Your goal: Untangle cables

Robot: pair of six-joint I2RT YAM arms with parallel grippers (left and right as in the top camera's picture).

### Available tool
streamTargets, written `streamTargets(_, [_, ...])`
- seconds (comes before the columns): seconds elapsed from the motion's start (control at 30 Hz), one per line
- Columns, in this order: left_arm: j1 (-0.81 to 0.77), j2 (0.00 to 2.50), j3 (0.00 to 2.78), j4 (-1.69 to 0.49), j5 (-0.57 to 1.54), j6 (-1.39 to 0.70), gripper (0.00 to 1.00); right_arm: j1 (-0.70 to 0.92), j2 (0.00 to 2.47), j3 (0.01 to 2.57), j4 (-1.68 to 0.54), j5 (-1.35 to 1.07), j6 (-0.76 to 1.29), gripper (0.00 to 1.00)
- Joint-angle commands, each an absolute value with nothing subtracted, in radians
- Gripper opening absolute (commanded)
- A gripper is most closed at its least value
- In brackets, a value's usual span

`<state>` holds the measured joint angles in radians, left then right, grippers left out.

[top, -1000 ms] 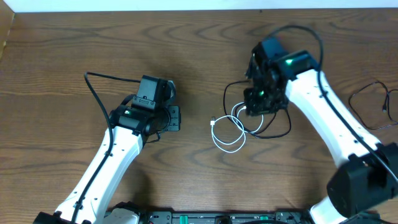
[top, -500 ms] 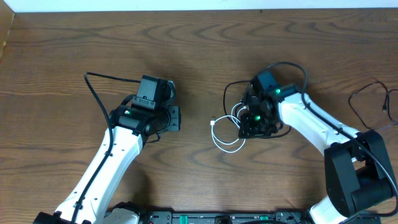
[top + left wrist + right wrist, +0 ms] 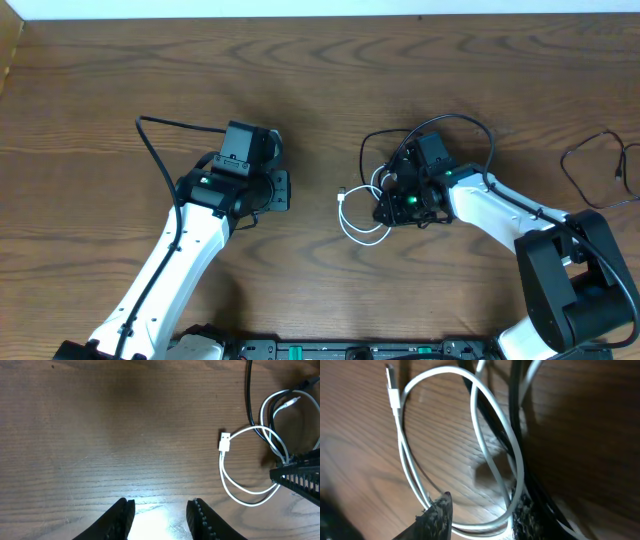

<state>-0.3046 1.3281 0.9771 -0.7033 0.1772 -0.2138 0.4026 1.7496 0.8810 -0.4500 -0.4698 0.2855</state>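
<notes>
The surface (image 3: 100, 80) is brown wood with a bold wavy grain. It is smooth with a soft sheen, and flares bright where light strikes it. The white cable (image 3: 395, 401) has a slick, glossy plastic skin; the black cable (image 3: 248, 390) looks duller and rubbery. The right hand (image 3: 480, 510) has black fingers (image 3: 436, 517) with a rough, grainy face. The left arm (image 3: 180, 260) has a shell of glossy white plastic.

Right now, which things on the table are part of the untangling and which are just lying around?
Job:
- thin white cable with a white plug
- thin black cable tangled with it
- right end effector, over both

Lying about:
- separate thin black cord, far right, untouched
</notes>
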Motion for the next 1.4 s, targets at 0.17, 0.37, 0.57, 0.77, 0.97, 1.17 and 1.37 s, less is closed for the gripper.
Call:
streamTargets(0.17, [-0.302,1.326,0.986,-0.706,0.171,-0.223,0.39,0.408,1.764,0.854,-0.406,-0.462,0.479,0.10])
streamTargets(0.37, [-0.302,1.326,0.986,-0.706,0.171,-0.223,0.39,0.414,1.764,0.842,-0.403,-0.462,0.510,0.10])
streamTargets(0.57, [-0.302,1.326,0.986,-0.706,0.171,-0.223,0.39,0.435,1.764,0.804,-0.366,-0.462,0.554,0.14])
streamTargets(0.77, [-0.302,1.326,0.986,-0.706,0.171,-0.223,0.39,0.475,1.764,0.762,-0.246,-0.461,0.576,0.18])
streamTargets(0.97, [-0.302,1.326,0.986,-0.707,0.171,-0.223,0.39,0.509,1.764,0.741,-0.190,-0.435,0.614,0.01])
streamTargets(1.17, [-0.302,1.326,0.986,-0.707,0.171,-0.223,0.39,0.511,1.764,0.741,-0.104,-0.440,0.611,0.01])
streamTargets(1.37, [-0.302,1.326,0.986,-0.707,0.171,-0.223,0.39,0.500,1.727,0.772,0.053,-0.581,0.452,0.01])
